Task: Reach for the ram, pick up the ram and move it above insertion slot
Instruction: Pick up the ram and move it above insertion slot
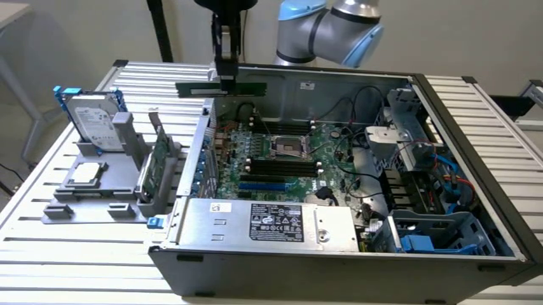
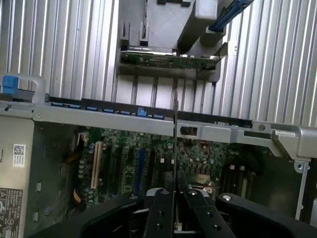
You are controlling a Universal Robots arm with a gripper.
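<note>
- The ram (image 1: 221, 89) is already lifted, clamped edge-on between the jaws of the gripper (image 1: 226, 77), at about 11 o'clock over the open computer case (image 1: 475, 159).
- Judged step: carrying it toward the motherboard's insertion slots (image 1: 280, 168); that calls for aligning the stick.
- The arm (image 1: 331, 25) hangs vertically, wrist pointing down.
</note>
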